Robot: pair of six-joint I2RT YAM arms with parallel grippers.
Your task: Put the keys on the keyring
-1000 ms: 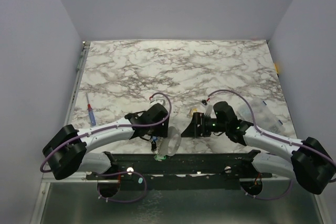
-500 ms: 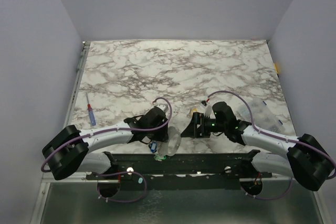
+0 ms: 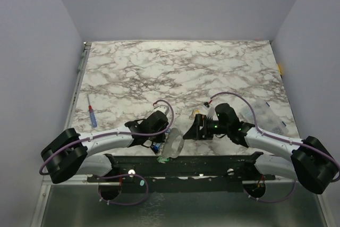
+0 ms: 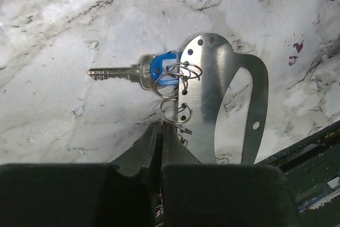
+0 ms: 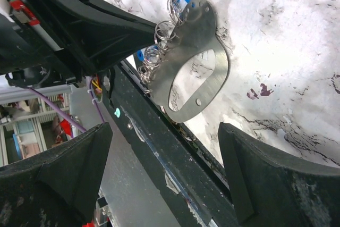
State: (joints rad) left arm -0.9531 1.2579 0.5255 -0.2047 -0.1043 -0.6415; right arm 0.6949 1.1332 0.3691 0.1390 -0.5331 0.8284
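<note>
A blue-headed key (image 4: pixel 139 72) lies flat on the marble, threaded on a split ring (image 4: pixel 177 73) of the keyring, a flat D-shaped metal plate (image 4: pixel 208 99) with holes along its edge. A second ring (image 4: pixel 176 114) hangs lower on that plate. My left gripper (image 4: pixel 161 127) is shut, its tips touching this lower ring's edge; whether the wire is pinched I cannot tell. My right gripper (image 5: pixel 170 184) stands wide open over the marble, just short of the plate (image 5: pixel 204 41). A yellow key (image 3: pixel 195 112) and a green tag (image 3: pixel 161 159) show from above.
A red-and-blue pen-like stick (image 3: pixel 92 115) lies near the left table edge. A clear plastic bag (image 3: pixel 268 118) sits at the right. The black front rail (image 5: pixel 154 147) runs directly under the plate's near end. Grey walls close in both sides.
My left gripper has gone from open to shut and slid a little toward the near edge, onto the rings. The right arm has barely moved.
</note>
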